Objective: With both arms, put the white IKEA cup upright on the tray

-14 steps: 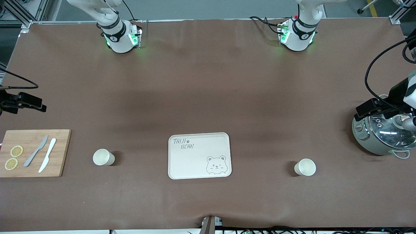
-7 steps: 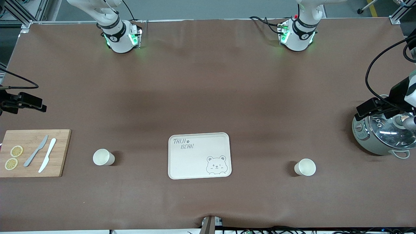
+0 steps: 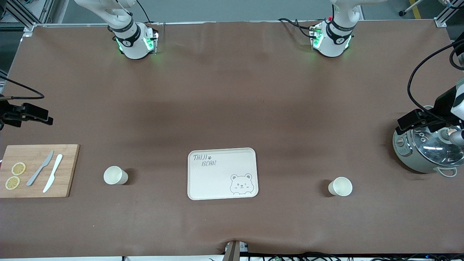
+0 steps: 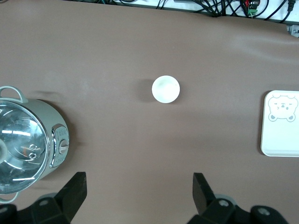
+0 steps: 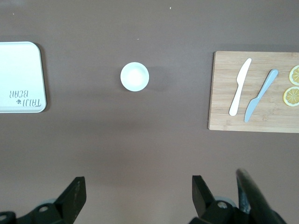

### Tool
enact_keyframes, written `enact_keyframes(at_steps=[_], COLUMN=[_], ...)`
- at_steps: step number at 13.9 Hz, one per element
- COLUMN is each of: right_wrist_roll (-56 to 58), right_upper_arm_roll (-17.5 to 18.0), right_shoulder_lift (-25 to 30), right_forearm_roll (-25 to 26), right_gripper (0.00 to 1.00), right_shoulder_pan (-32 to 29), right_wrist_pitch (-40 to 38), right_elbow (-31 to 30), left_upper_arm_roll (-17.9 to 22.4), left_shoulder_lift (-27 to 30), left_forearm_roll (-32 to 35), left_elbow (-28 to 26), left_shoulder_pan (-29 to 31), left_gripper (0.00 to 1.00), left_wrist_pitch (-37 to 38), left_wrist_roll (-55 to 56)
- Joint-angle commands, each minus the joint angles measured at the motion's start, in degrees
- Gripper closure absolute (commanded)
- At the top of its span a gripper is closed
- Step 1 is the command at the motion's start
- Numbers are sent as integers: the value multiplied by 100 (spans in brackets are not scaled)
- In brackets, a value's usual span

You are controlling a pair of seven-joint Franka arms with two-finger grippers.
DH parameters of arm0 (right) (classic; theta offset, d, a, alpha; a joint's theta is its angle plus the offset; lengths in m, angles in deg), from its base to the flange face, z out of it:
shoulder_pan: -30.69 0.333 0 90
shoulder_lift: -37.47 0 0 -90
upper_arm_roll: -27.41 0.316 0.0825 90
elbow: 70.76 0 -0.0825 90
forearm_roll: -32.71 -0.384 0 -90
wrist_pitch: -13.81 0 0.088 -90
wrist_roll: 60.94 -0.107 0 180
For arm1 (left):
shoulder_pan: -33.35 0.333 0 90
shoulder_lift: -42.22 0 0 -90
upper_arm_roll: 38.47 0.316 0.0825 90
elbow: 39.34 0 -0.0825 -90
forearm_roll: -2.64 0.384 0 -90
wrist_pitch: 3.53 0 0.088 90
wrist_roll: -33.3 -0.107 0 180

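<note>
Two white cups stand upright on the brown table, one on each side of the cream tray (image 3: 217, 181). One cup (image 3: 115, 175) is toward the right arm's end and shows in the right wrist view (image 5: 135, 76). The other cup (image 3: 340, 186) is toward the left arm's end and shows in the left wrist view (image 4: 166, 89). My right gripper (image 3: 36, 116) hangs open over bare table near the cutting board, its jaws (image 5: 138, 184) wide and empty. My left gripper (image 3: 413, 121) hovers open by the cooker, its jaws (image 4: 139, 182) empty too. Nothing lies on the tray.
A wooden cutting board (image 3: 67, 170) with a grey knife (image 3: 40, 168), a white knife (image 3: 53, 173) and two lemon slices (image 3: 15, 175) lies at the right arm's end. A grey cooker with a glass lid (image 3: 427, 152) stands at the left arm's end.
</note>
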Motion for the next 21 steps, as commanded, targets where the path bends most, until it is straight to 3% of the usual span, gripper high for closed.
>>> enact_keyframes(at_steps=[1, 4, 9, 12, 21], right_wrist_roll=[-94, -94, -94, -94, -41], right_upper_arm_roll=[7, 7, 7, 7, 7], right_shoulder_lift=[96, 96, 96, 53, -896], right_forearm_roll=[96, 96, 96, 61, 26], right_gripper=[0, 0, 0, 0, 0], right_shoulder_pan=[38, 38, 29, 3, -6], right_wrist_pitch=[47, 47, 47, 74, 1188], right_elbow=[-99, -99, -99, -99, -352], left_upper_arm_roll=[-33, -33, -24, -16, 19], left_shoulder_lift=[22, -31, -636, -909, -1603], left_forearm_roll=[-17, -61, -8, 1, 1], left_elbow=[17, -18, -10, -10, -10], left_shoulder_pan=[57, 22, 83, 83, 92], left_gripper=[0, 0, 0, 0, 0], left_wrist_pitch=[90, 90, 81, -296, -1104], left_wrist_roll=[22, 22, -75, -84, -93])
